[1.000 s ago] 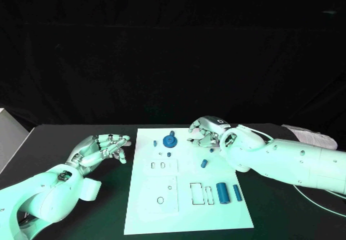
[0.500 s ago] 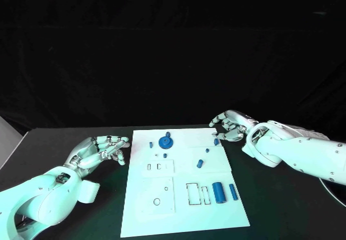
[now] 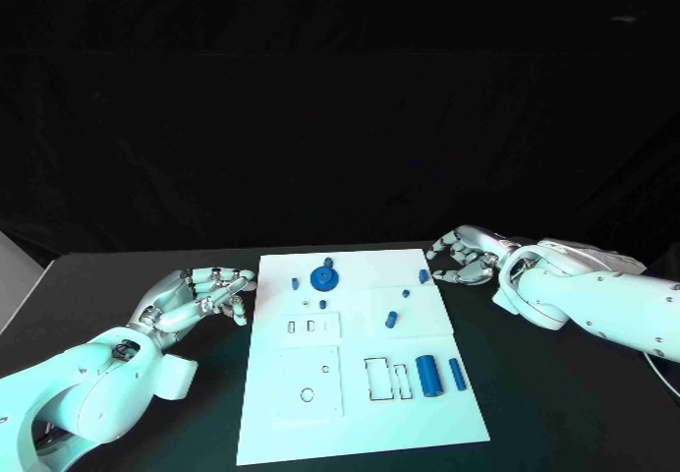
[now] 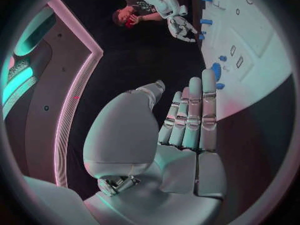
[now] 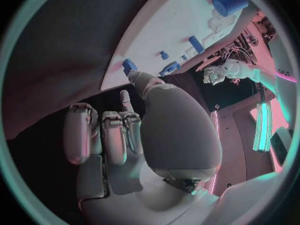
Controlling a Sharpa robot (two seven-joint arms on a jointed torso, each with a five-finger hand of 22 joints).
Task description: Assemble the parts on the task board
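The white task board [image 3: 355, 393] lies in the middle of the black table. A round blue part [image 3: 324, 280] stands near its far edge, with a small blue peg [image 3: 295, 283] beside it. Small blue pieces lie at the far right corner [image 3: 424, 276] and mid-board [image 3: 390, 319]. Two blue cylinders [image 3: 426, 377] lie near the right edge. My right hand [image 3: 465, 258] hovers just off the far right corner, fingers loosely curled, holding nothing; its thumb is close to the corner piece [image 5: 129, 65]. My left hand [image 3: 198, 298] rests left of the board, fingers together, holding nothing [image 4: 187, 120].
Outlined slots and small holes mark the board's middle and near half [image 3: 329, 379]. Black table surface lies on both sides of the board and in front of it.
My right hand has drawn back to the right, from over the board's far part to just off its corner. The left hand has stayed put. The camera shifted slightly.
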